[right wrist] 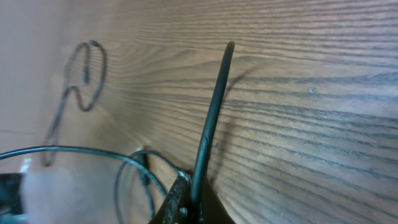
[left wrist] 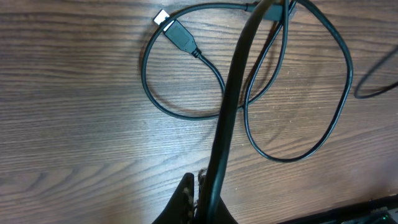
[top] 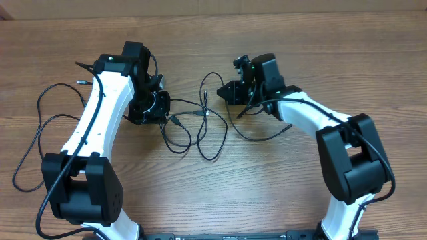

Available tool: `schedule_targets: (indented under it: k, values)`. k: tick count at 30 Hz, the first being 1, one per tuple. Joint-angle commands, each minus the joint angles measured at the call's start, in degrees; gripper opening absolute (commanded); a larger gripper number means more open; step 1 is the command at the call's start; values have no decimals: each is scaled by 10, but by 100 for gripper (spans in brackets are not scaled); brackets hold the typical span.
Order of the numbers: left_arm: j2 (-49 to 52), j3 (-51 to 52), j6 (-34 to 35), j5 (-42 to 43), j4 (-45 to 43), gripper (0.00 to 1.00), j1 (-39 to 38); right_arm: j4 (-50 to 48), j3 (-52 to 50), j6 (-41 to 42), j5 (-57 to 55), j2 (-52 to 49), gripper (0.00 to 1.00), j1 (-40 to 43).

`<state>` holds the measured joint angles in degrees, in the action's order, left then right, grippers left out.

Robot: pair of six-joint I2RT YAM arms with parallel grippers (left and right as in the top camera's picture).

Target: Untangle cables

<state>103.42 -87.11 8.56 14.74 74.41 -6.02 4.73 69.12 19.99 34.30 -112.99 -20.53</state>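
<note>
A black strand is seen clamped in the closed left fingers (left wrist: 181, 204), rising from the nearest edge of the wrist view. A second strand is pinched likewise in the closed right fingers (right wrist: 173, 208). The cables (top: 200, 115) are spread in overlapping loops on the wooden surface (top: 267, 193), at centre between the two arms. One silver-tipped plug (left wrist: 176, 31) is laid flat inside a loop. One further cord (top: 40, 123) is looped at the left, beside the left arm. The number of cords in the central tangle cannot be told.
</note>
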Motion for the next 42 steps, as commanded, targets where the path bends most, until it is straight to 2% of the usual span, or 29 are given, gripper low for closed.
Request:
schedule_targets:
  k: [1,5,7,11,17,24,27,33,42]
  values:
    - [4,5,-8,-3,-5,4,0,16,10,-10,93,45,4,33]
    - [4,5,-6,-3,-7,4,0,75,10,-14,104,48,4,60]
    - [4,5,-6,-3,-8,4,0,104,10,-44,115,48,4,69]
    - [4,5,-3,-3,-10,4,0,138,10,-123,220,48,4,82]
    - [4,5,2,-3,-12,4,0,134,10,-143,314,48,4,93]
    - [4,5,3,-3,-12,4,0,171,10,-143,306,48,4,107]
    - [4,5,3,-3,-12,4,0,218,10,-143,241,48,4,113]
    - [4,5,3,-3,-16,4,0,324,10,-143,-12,48,4,116]
    - [4,5,7,-1,-27,4,-1,396,10,-140,-210,48,4,116]
